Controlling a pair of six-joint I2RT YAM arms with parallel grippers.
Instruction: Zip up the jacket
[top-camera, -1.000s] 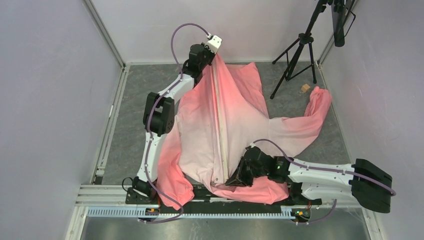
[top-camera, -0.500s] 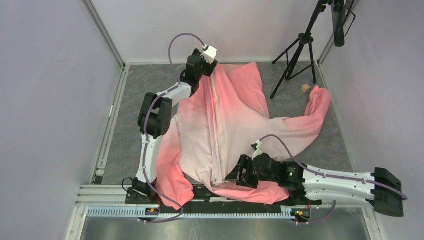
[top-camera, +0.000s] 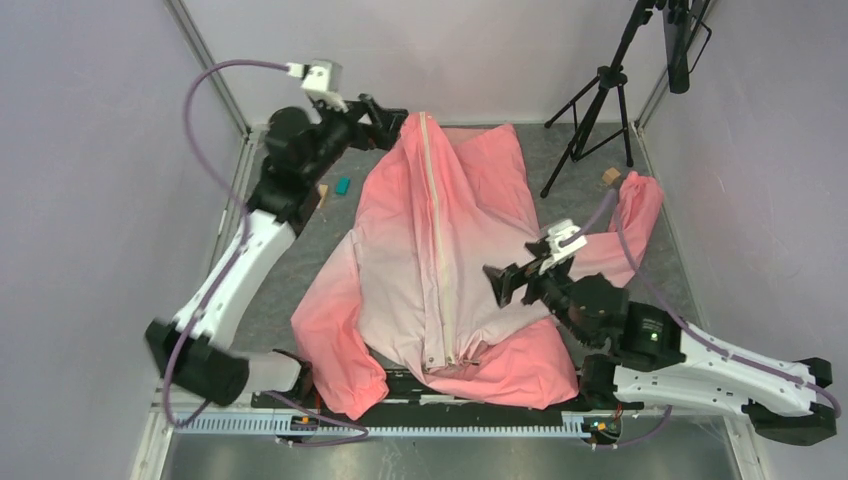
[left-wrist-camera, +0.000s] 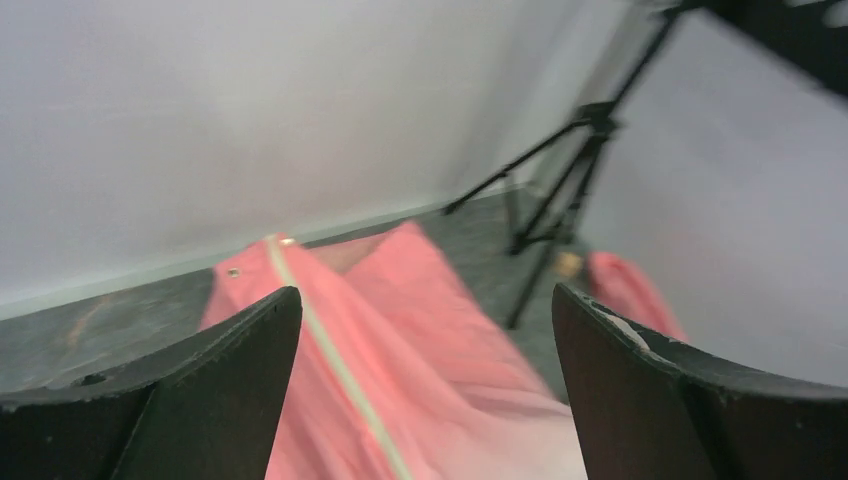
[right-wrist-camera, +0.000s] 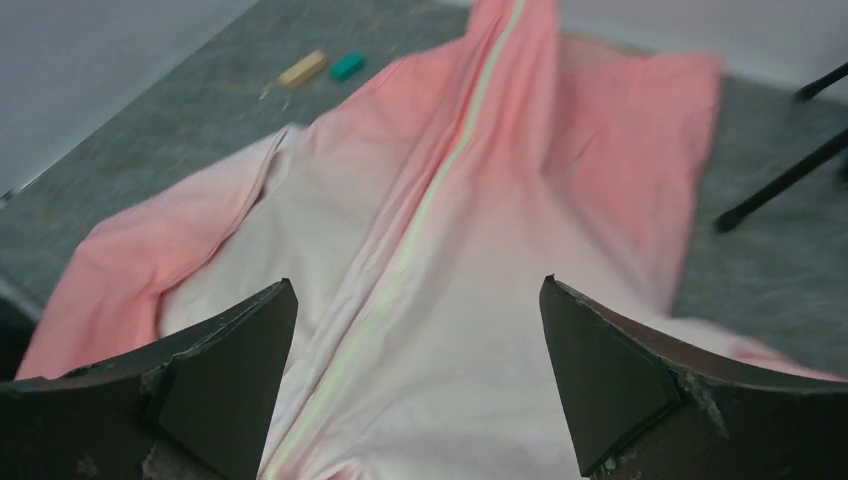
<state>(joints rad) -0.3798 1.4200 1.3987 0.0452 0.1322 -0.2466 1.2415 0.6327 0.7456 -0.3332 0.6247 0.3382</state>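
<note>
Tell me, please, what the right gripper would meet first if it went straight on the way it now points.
Probably a booth wall: the open right gripper points nearly level, well above the jacket. Nothing else shows in between, though depth is unclear.

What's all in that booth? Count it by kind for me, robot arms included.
Jacket: 1
Robot arms: 2 (left arm, right arm)
Tripod: 1
Small blocks: 3 (yellowish block, teal block, tan block beside the tripod)
Total: 7
</note>
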